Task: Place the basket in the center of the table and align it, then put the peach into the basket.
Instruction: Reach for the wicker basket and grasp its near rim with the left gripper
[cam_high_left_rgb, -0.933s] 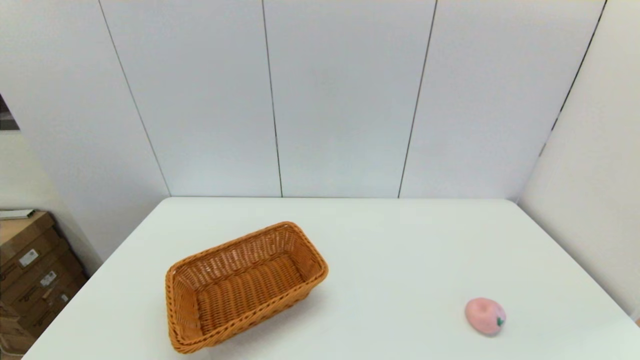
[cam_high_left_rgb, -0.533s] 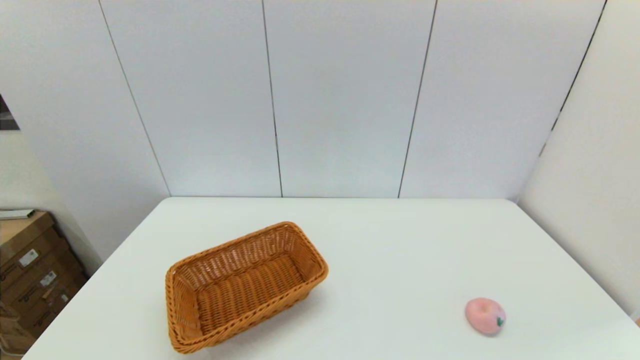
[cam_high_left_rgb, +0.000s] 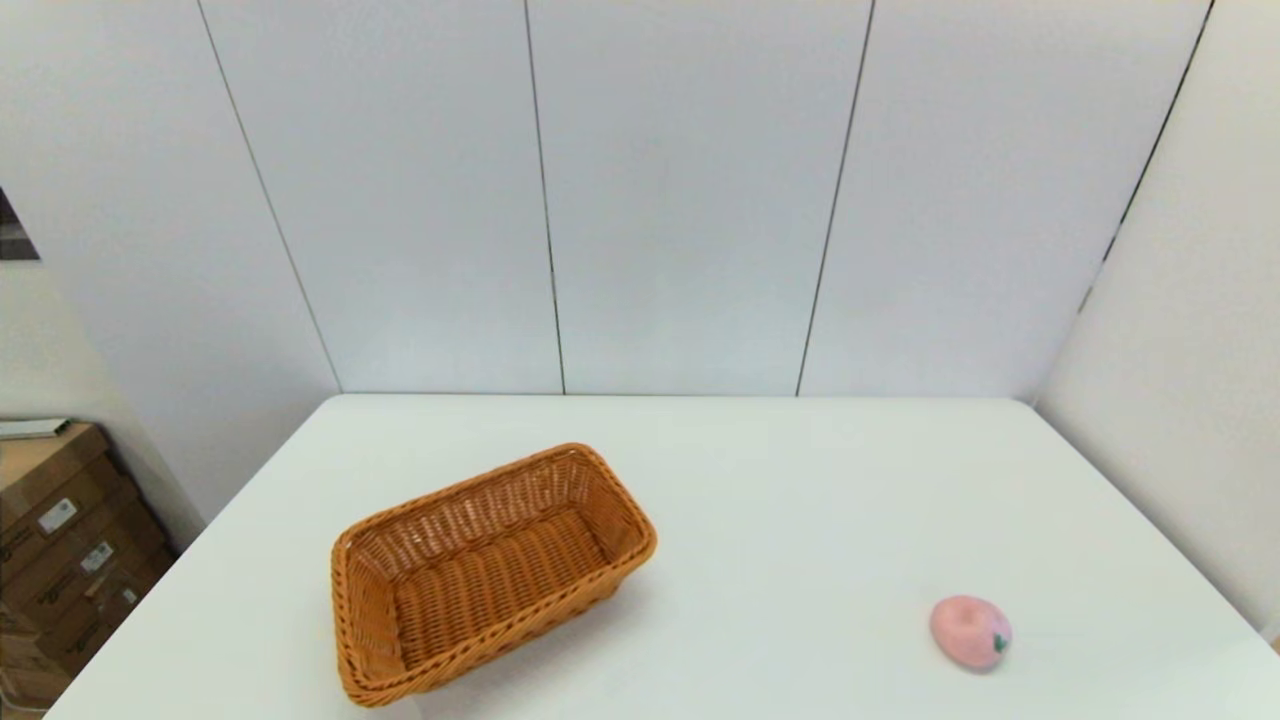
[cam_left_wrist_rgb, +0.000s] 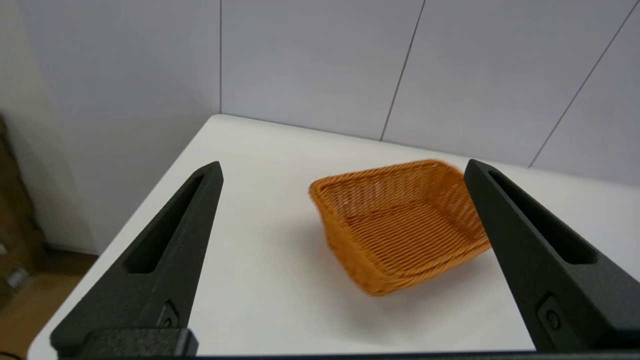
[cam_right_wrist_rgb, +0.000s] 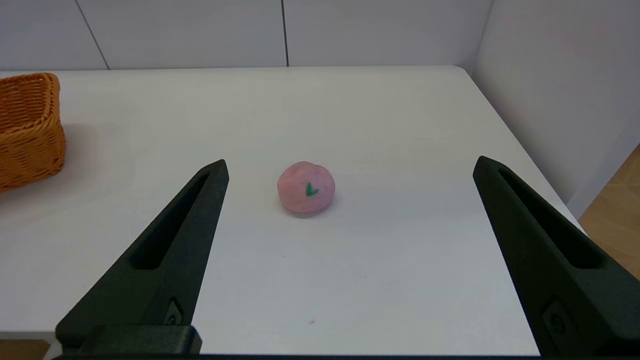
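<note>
An orange-brown wicker basket (cam_high_left_rgb: 480, 570) lies skewed on the left front part of the white table (cam_high_left_rgb: 800, 480), with nothing in it. The same basket (cam_left_wrist_rgb: 400, 222) shows in the left wrist view beyond my open left gripper (cam_left_wrist_rgb: 342, 172), which hangs near the table's front left corner, apart from it. The pale-pink peach (cam_high_left_rgb: 970, 631) rests at the front right. In the right wrist view the peach (cam_right_wrist_rgb: 305, 186) sits on the table ahead of my open right gripper (cam_right_wrist_rgb: 350, 165), untouched. Neither arm shows in the head view.
Cardboard boxes (cam_high_left_rgb: 60, 540) are stacked on the floor left of the table. Grey panel walls (cam_high_left_rgb: 680, 200) close off the back and right side. A corner of the basket (cam_right_wrist_rgb: 30, 127) shows in the right wrist view.
</note>
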